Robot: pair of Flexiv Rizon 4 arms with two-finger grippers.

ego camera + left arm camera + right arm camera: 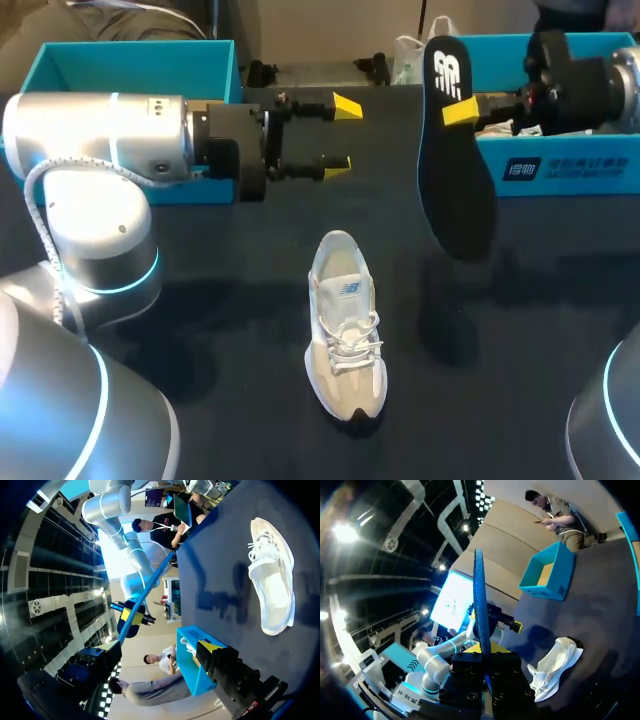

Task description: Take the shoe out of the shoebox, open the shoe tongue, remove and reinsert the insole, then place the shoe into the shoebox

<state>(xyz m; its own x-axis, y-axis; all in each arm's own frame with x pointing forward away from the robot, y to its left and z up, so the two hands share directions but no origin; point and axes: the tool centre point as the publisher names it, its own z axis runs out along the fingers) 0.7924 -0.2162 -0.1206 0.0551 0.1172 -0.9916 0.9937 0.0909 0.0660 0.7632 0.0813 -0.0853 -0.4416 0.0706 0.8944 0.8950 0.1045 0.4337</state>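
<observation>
1. The shoe point(345, 325) is a low sneaker with a white woven-looking upper, beige panels and white laces. It stands on its sole in the middle of the matte black counter point(230, 300), rounded toe toward the near edge and heel toward the far edge.
2. The insole point(455, 190) is a thin, flat, foot-shaped sheet, black on the face that shows, with a white mark near its heel end. It hangs in the air to the far right of the shoe, heel end up and toe end down, apart from the shoe. From the right wrist it shows edge-on as a narrow bluish strip.
3. The right fingers point(460, 112) are pinched closed on the upper part of the insole, one yellow tip lying flat on its black face.
4. The left fingers point(345, 105) stand wide apart with nothing between them, in the air to the far left of the shoe, tips pointing right.
5. The shoebox point(560, 170) is teal cardboard, rectangular, at the far right behind the insole, with crumpled white paper inside. A second teal box point(140, 60), open-topped, sits at the far left behind the left arm.
</observation>
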